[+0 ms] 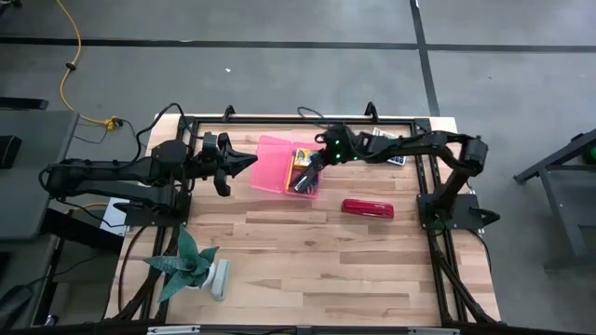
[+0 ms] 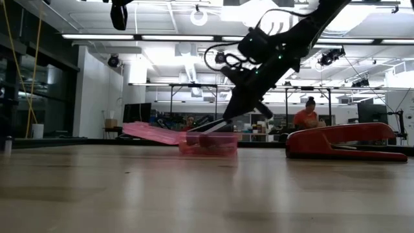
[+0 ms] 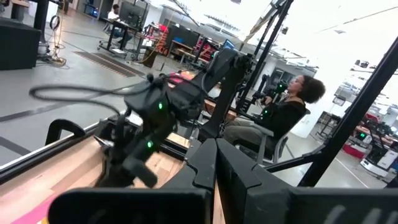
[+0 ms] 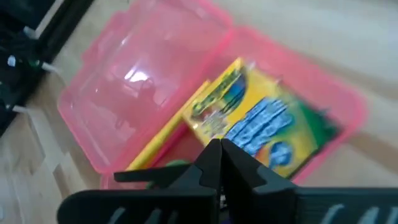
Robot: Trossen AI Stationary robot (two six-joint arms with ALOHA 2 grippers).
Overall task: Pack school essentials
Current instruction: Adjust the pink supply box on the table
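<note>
An open pink plastic case (image 1: pixel 279 175) lies at the table's far middle, its lid (image 4: pixel 134 81) folded out flat toward the left. Inside it are the yellow-green crayon box (image 4: pixel 261 124), a yellow pencil (image 4: pixel 155 146) and something green (image 4: pixel 176 165). My right gripper (image 4: pixel 221 154) is shut and slants down over the case's open top (image 2: pixel 207 137), above the crayon box (image 1: pixel 303 166). My left gripper (image 1: pixel 250 165) is shut and empty, held level above the table just left of the lid. My right gripper's shut fingertips (image 2: pixel 197 128) are over the case's open top, coming from the right and slanting down. Whether they touch the case or anything in it, I cannot tell.
A red stapler (image 1: pixel 367 208) lies right of the case, toward the near side. A green spiky plant (image 1: pixel 184 265) with a small white piece (image 1: pixel 220 277) beside it stands near the front left corner. Bare wood spreads across the near half. A person (image 2: pixel 309 115) sits beyond the table.
</note>
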